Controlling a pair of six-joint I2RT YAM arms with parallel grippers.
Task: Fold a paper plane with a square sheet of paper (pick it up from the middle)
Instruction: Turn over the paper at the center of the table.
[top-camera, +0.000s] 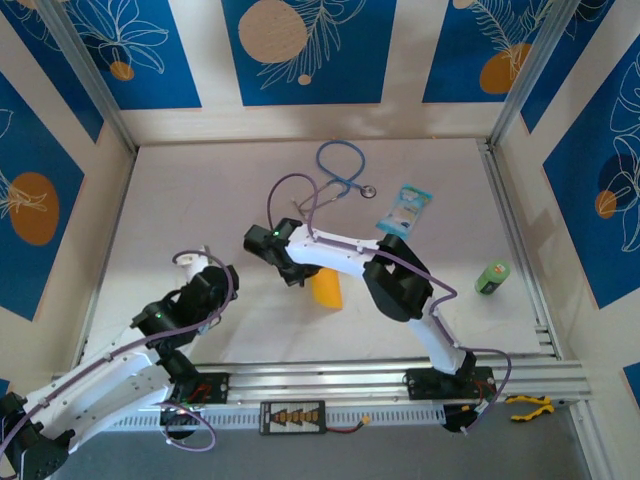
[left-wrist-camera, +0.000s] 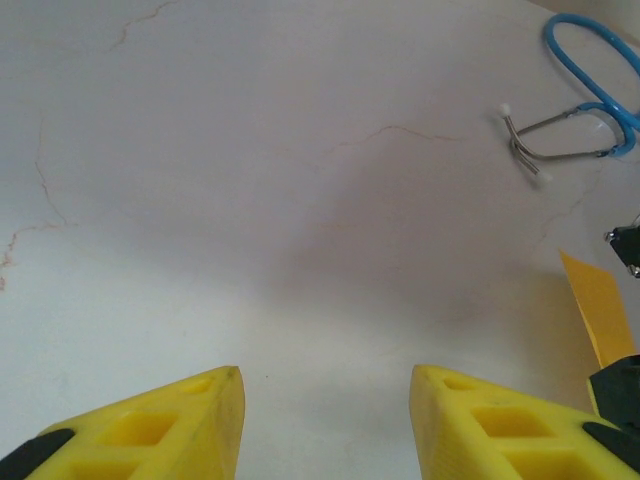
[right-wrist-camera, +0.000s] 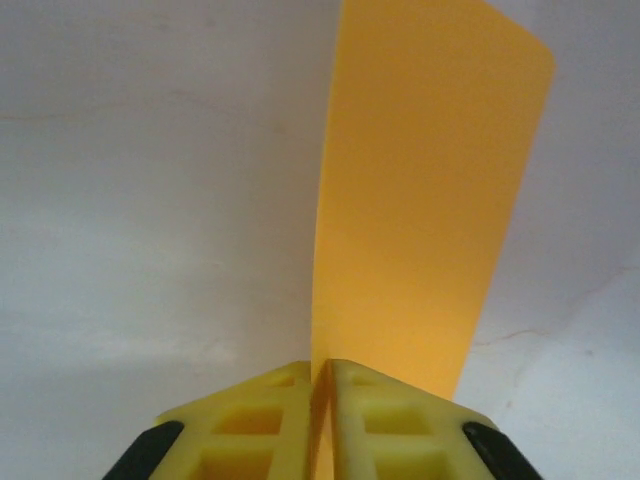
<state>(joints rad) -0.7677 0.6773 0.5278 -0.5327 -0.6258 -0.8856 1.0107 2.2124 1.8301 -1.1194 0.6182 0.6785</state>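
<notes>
The square sheet of paper (right-wrist-camera: 420, 200) is orange-yellow and folded into a narrow band that stands up from the white table. My right gripper (right-wrist-camera: 320, 368) is shut on its lower edge, with the fold pinched between the yellow fingers. From above, the paper (top-camera: 326, 288) pokes out under the right arm, just right of the right gripper (top-camera: 300, 276). Whether it has the shape of a paper plane, I cannot tell. My left gripper (left-wrist-camera: 325, 385) is open over bare table with nothing between its fingers. In its view a slim edge of the paper (left-wrist-camera: 598, 305) shows at the right. From above, the left gripper (top-camera: 197, 264) sits left of the paper.
A blue stethoscope (top-camera: 340, 170) lies at the back middle of the table, also in the left wrist view as the stethoscope (left-wrist-camera: 590, 110). A light-blue packet (top-camera: 404, 210) and a green can (top-camera: 492, 277) lie to the right. A yellow-handled tool (top-camera: 530, 405) rests beside the front rail.
</notes>
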